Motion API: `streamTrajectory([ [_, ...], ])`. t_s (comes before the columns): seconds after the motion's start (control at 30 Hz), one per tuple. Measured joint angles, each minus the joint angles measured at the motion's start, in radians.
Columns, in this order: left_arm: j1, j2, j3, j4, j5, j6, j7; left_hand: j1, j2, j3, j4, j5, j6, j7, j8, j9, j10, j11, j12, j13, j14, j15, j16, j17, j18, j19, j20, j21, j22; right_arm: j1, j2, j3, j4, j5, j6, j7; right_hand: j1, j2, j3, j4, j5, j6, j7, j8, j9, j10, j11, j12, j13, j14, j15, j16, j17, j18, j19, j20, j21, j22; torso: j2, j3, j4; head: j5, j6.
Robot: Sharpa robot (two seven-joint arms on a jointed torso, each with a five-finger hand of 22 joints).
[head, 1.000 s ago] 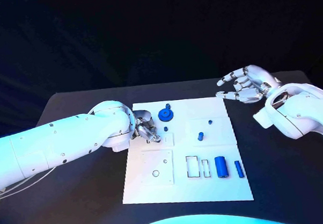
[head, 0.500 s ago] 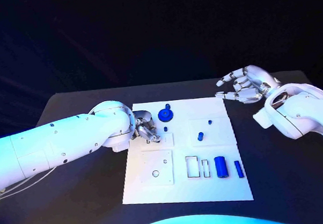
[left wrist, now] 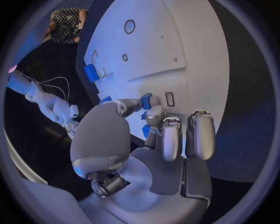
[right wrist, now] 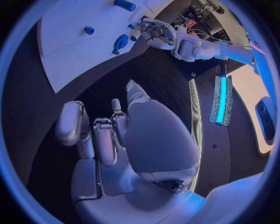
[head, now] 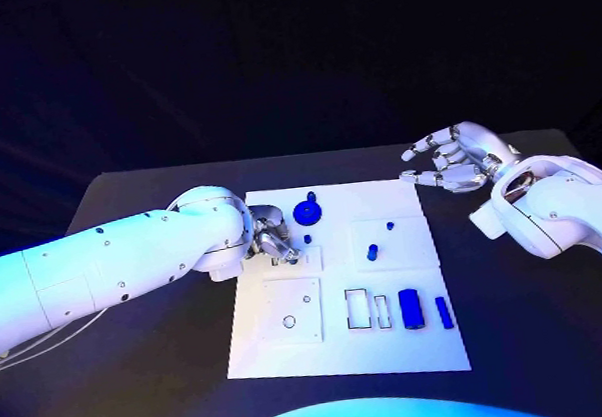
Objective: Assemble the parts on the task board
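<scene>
Reaching in over the near-left edge of the white rectangular task board [head: 343,305], the silver left hand [head: 274,238] is bent down at the wrist, its fingers [left wrist: 153,112] curled together and pinching a small blue part [left wrist: 146,100] at their tips, above the board's surface beside a small rectangular slot [left wrist: 170,98]. Just beyond those fingertips stands a round blue knob-shaped part [head: 308,211]. The silver right hand [head: 451,159] hovers above the black table [head: 152,305] off the board's far corner, palm turned toward the board, fingers loosely curled and apart, holding nothing.
</scene>
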Motion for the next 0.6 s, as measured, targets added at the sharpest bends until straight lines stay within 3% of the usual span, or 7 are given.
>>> streamTrajectory([
  [0.17, 0.000, 0.004, 0.000, -0.005, 0.001, 0.005, -0.003, -0.024, -0.001, -0.007, -0.007, -0.006, 0.009, -0.008, -0.005, 0.002, 0.000, 0.000, 0.000, 0.004, 0.004, -0.004, 0.004, 0.000, 0.000, 0.000, 0.000, 0.000, 0.000, 0.000, 0.000, 0.000, 0.000, 0.000, 0.000, 0.000, 0.000, 0.000, 0.000, 0.000, 0.000, 0.000, 0.000, 0.000, 0.000, 0.000, 0.000, 0.000, 0.000, 0.000, 0.000, 0.000, 0.000, 0.000, 0.000, 0.000, 0.000, 0.000, 0.000, -0.0002, 0.0000, -0.001, 0.001],
  [0.2, 0.000, 0.005, 0.000, -0.005, 0.001, 0.006, -0.004, -0.026, -0.002, 0.033, -0.047, -0.007, 0.012, -0.009, -0.005, 0.002, 0.000, 0.000, 0.000, 0.004, 0.004, -0.004, 0.004, 0.000, 0.000, 0.000, 0.000, 0.000, 0.000, 0.000, 0.000, 0.000, 0.000, 0.000, 0.000, 0.000, 0.000, 0.000, 0.000, 0.000, 0.003, -0.002, 0.002, 0.000, 0.000, 0.000, 0.000, 0.000, 0.000, 0.000, 0.000, 0.000, 0.000, 0.000, 0.000, 0.000, 0.000, 0.000, 0.000, -0.0003, 0.0000, -0.001, 0.001],
  [0.23, 0.001, 0.005, 0.001, -0.006, 0.001, 0.006, -0.004, -0.037, -0.003, 0.037, -0.057, -0.010, 0.012, -0.008, -0.005, 0.002, 0.000, 0.000, 0.000, 0.004, 0.004, -0.004, 0.004, 0.000, 0.000, 0.000, 0.000, 0.000, 0.000, 0.000, 0.000, 0.000, 0.000, 0.000, 0.000, 0.000, 0.000, 0.000, 0.000, 0.000, 0.004, -0.003, 0.003, 0.000, 0.000, 0.000, 0.000, 0.000, 0.000, 0.000, 0.000, 0.000, 0.000, 0.000, 0.000, 0.000, 0.000, 0.000, 0.000, -0.0005, 0.0001, -0.001, 0.001],
  [0.47, 0.001, 0.007, 0.001, -0.009, 0.001, 0.008, -0.006, -0.076, 0.008, 0.018, -0.092, -0.017, 0.016, -0.012, -0.011, 0.004, 0.000, 0.000, 0.000, 0.005, 0.004, -0.004, 0.004, 0.000, 0.000, 0.004, -0.004, 0.000, 0.000, 0.000, -0.001, 0.000, 0.000, 0.001, 0.000, 0.000, 0.000, 0.000, 0.000, 0.000, 0.004, -0.003, 0.003, 0.000, -0.001, 0.000, 0.000, 0.000, 0.000, 0.000, 0.000, 0.000, 0.000, 0.000, 0.000, 0.000, 0.000, 0.000, 0.000, -0.0007, 0.0007, -0.002, 0.001],
  [0.6, 0.001, 0.008, 0.001, -0.010, 0.002, 0.009, -0.006, -0.081, 0.013, -0.014, -0.084, -0.023, 0.025, -0.018, -0.013, 0.004, 0.000, 0.000, 0.000, 0.006, 0.004, -0.004, 0.004, 0.000, 0.000, 0.004, -0.004, 0.000, 0.000, 0.000, -0.001, 0.000, 0.000, 0.001, 0.000, 0.000, 0.000, 0.000, 0.000, 0.000, 0.004, -0.003, 0.003, 0.004, -0.001, 0.000, 0.000, 0.000, 0.000, 0.000, 0.000, 0.000, 0.000, 0.000, 0.000, 0.000, 0.000, 0.000, 0.000, -0.0007, 0.0010, -0.003, 0.001],
])
